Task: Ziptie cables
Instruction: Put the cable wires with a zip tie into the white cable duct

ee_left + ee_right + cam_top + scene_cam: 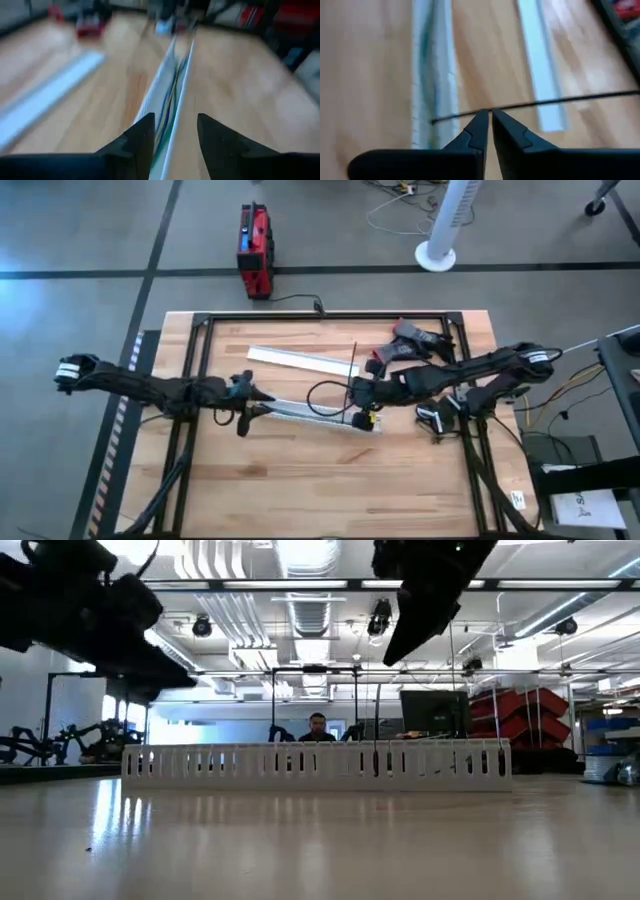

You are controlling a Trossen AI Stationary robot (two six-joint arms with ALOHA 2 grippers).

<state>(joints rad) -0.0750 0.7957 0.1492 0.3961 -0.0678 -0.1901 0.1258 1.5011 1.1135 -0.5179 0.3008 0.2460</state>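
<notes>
A white slotted channel (315, 416) lies mid-table, with the cables (173, 95), thin greenish and dark wires, running along inside it. My left gripper (175, 131) hovers open over the channel's left end (262, 410), one finger to each side, above the table in the low view. My right gripper (488, 118) is shut on the ziptie (560, 101), a thin black strip that crosses over the channel (432, 75) near its right end. In the high view the ziptie (354, 365) runs from the channel toward the table's far edge. My right gripper pinches the ziptie between its two fingertips (481, 120), nearer the end (436, 121) that lies over the channel. The fingers lie across the strip. The longer part reaches past the fingers toward the table's far side, straight and clear of the wood.
A flat white cover strip (300, 361) lies beyond the channel. A black cord (322, 392) loops beside my right gripper. Dark and red tools (410, 343) sit at the far right, and the black frame rails (200, 360) border the table.
</notes>
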